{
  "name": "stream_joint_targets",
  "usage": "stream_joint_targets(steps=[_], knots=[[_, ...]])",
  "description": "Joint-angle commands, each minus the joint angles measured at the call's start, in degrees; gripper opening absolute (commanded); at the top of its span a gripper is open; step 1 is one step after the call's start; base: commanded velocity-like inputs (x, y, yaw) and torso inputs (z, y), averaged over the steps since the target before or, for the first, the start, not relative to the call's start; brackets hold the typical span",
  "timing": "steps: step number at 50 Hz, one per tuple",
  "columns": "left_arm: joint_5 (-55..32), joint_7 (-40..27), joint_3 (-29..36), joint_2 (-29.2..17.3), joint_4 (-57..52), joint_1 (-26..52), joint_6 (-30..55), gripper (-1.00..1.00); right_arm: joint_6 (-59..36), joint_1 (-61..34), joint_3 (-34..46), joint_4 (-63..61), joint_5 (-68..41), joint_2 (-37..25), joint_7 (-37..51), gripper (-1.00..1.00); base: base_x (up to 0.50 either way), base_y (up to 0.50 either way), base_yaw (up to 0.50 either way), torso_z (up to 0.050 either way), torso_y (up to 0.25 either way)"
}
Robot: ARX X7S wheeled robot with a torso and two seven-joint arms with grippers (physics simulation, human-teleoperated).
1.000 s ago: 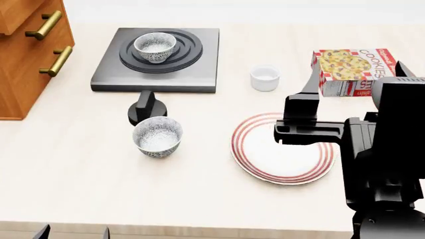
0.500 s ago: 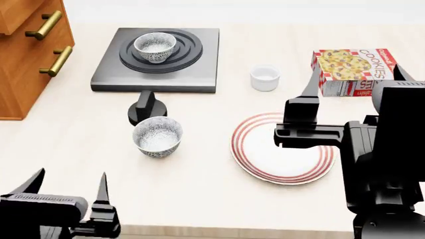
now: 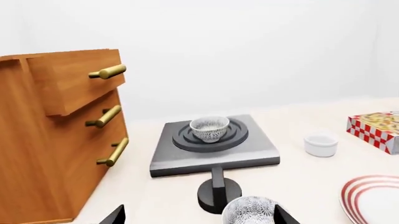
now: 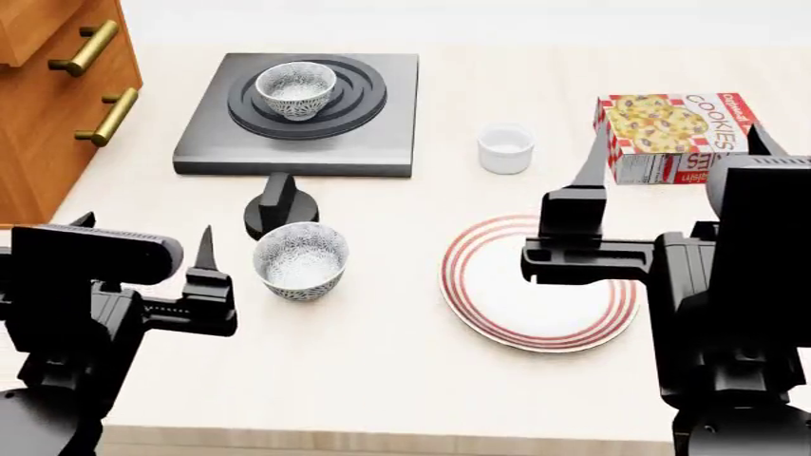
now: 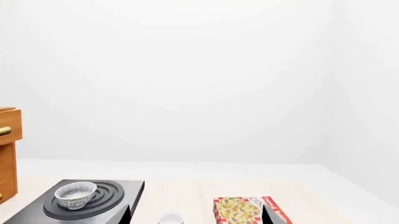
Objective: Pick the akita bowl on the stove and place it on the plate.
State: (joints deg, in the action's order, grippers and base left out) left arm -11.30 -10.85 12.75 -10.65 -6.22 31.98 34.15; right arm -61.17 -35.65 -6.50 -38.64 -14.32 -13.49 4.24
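With its fingers spread and empty, the left gripper (image 4: pixel 146 249) stands well short of the akita bowl (image 4: pixel 295 89) on the stove (image 4: pixel 367 133), positioned for a reach forward, while the right gripper (image 4: pixel 671 152), also spread apart and empty, hangs above the plate (image 4: pixel 476 294).

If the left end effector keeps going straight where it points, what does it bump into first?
Probably the speckled bowl on the table, which sits right between the left end effector's fingertips in the left wrist view. The knob and stove lie beyond; depth is uncertain.

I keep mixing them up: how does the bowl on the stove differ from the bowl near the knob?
The akita bowl sits on the stove rings, far from both grippers; the second bowl rests on the table beside the knob, close to the left gripper. Both share the same speckled pattern and shape.
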Motion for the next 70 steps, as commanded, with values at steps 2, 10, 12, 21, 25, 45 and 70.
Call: stream_joint_targets(steps=[2,10,12,21,25,45,70], knots=[[-1.3,0.5,-0.3,1.9,8.5,6.7,1.3,1.00,0.0,-0.1,0.2,0.1,-0.4,-0.2,0.2,1.00,0.00,0.00,0.00,0.000,0.000],[-2.9,0.0,-1.8,3.0,11.3,9.9,2.3,1.00,0.4,-0.1,0.1,0.2,-0.8,-0.3,0.0,1.00,0.00,0.00,0.00,0.000,0.000],[-2.8,0.0,-1.8,2.9,12.0,9.9,1.6,1.00,0.5,0.0,0.0,0.3,-0.9,-0.2,0.1,1.00,0.00,0.00,0.00,0.000,0.000],[-3.9,-0.2,-2.3,3.0,11.5,10.1,1.8,1.00,0.3,-0.1,-0.2,0.4,-1.6,-0.1,0.0,1.00,0.00,-0.01,0.00,0.000,0.000],[-4.1,-0.3,-2.2,2.9,11.4,10.2,1.7,1.00,0.4,0.0,-0.3,0.6,-1.8,-0.1,0.0,1.00,0.00,-0.09,0.00,0.000,0.000],[-5.0,-0.6,-1.5,2.3,11.0,10.5,1.9,1.00,-0.1,-0.1,-0.6,0.2,-2.7,-0.2,0.4,1.00,0.00,-0.26,0.00,0.000,0.000],[-5.7,-1.1,-0.7,1.8,11.4,10.7,1.6,1.00,-0.3,-0.3,-0.7,0.1,-3.4,-0.5,1.2,1.00,0.00,-0.25,0.00,0.000,0.000]])
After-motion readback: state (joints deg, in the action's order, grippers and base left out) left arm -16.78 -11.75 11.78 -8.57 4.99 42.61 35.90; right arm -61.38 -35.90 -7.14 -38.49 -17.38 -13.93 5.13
